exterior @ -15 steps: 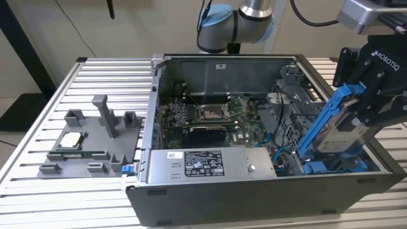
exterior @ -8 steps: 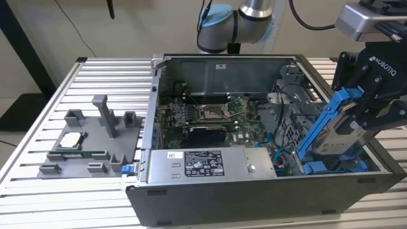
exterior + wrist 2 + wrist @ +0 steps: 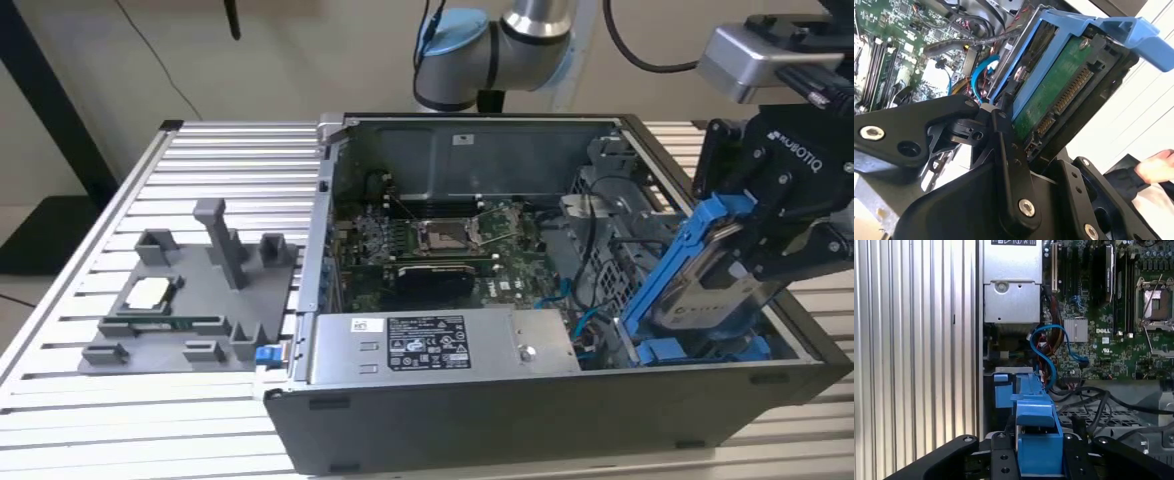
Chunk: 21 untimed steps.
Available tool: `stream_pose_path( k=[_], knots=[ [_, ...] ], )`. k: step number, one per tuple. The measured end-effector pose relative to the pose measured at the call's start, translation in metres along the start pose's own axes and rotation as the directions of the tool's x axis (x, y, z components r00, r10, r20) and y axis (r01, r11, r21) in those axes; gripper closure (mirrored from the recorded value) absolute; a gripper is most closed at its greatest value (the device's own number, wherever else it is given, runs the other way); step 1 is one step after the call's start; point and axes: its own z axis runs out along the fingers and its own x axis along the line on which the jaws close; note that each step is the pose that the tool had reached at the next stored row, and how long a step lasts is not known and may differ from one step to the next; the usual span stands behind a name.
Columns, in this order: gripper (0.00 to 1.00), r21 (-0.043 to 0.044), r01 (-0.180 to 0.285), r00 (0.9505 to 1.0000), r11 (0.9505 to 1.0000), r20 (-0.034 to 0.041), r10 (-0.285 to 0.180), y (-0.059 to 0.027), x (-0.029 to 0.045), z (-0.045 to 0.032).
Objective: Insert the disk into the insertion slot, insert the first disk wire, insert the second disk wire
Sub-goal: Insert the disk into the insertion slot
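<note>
Closest to the lenses on the arm is the black jointed-metal gripper [image 3: 1039, 457], and it is clenched. In both wrist views its fingers [image 3: 1006, 150] press on either side of the disk [image 3: 1054, 95], a flat silver-grey hard drive with a green circuit board on one face, clipped in a bright blue plastic carrier frame.

Everything else sits around the open grey metal computer case [image 3: 534, 420]. The disk stands steeply tilted over the case's corner at the exterior view's right. Its upper end leans out above the case wall and its lower end reaches down towards the insertion slot [image 3: 674, 352], a grey metal drive bay with blue plastic tabs. From here I cannot tell whether the two touch, but the disk is not lying flat in the bay.

In the middle of the case lies the green motherboard [image 3: 400, 245] with its square metal CPU socket [image 3: 443, 235]. A grey power-supply box with a white sticker [image 3: 441, 345] runs along the case's near wall. A thin blue cable [image 3: 1046, 355] curls between that box and the bay.

Outside the case, on the exterior view's left, a grey plastic fixture plate [image 3: 187, 300] rests on the ribbed aluminium table [image 3: 200, 160]. In the second wrist view a person's hand [image 3: 1159, 165] shows outside the case.
</note>
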Motion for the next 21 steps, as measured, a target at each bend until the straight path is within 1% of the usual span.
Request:
stream_pose_path(
  k=[7, 13, 16, 20, 21],
  knots=[
    [0.67, 0.0022, 0.0, 1.0, 1.0, 0.0056, 0.0, -0.0005, 0.0004, 0.0122],
    [0.67, 0.003, 0.0, 1.0, 1.0, 0.0085, 0.0, -0.0009, 0.0007, 0.0222],
    [0.67, 0.0038, 0.001, 0.9999, 1.0, 0.0105, -0.001, -0.0009, 0.0007, 0.0233],
    [0.66, 0.0042, 0.001, 0.9999, 1.0, 0.0151, -0.001, -0.0009, 0.0007, 0.0236],
    [0.6, 0.0041, 0.001, 0.9999, 1.0, 0.0154, -0.001, -0.0009, 0.0007, 0.0234]
  ],
)
